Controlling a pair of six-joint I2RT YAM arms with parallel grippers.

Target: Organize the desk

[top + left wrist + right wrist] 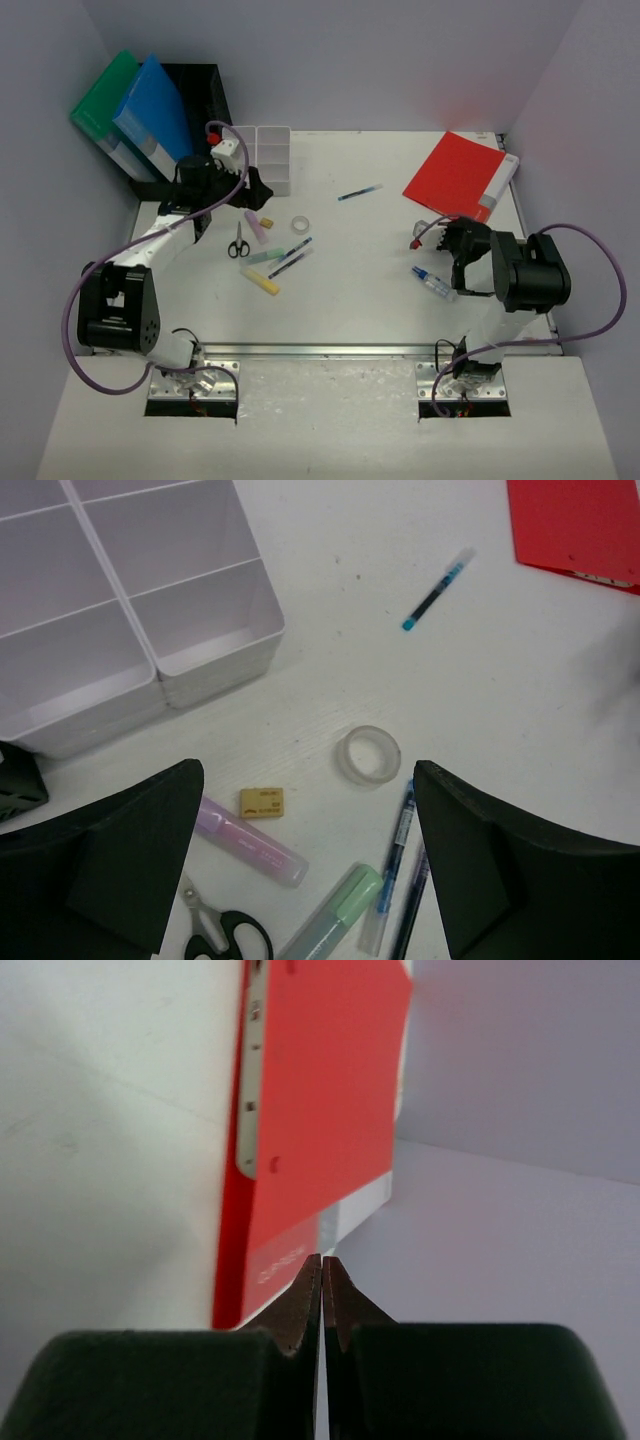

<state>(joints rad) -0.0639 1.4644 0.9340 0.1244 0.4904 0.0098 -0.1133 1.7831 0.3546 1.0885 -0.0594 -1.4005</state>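
The large flat white table (380, 300), silver rail along its front, spreads before both arms. The right hand (322, 1272) is pinched together, empty, just short of a flat red plastic folder (320, 1110) — likely to nudge it, so keep the tips low against its edge. The left hand (308, 820) hangs spread apart in front of the white divided tray.
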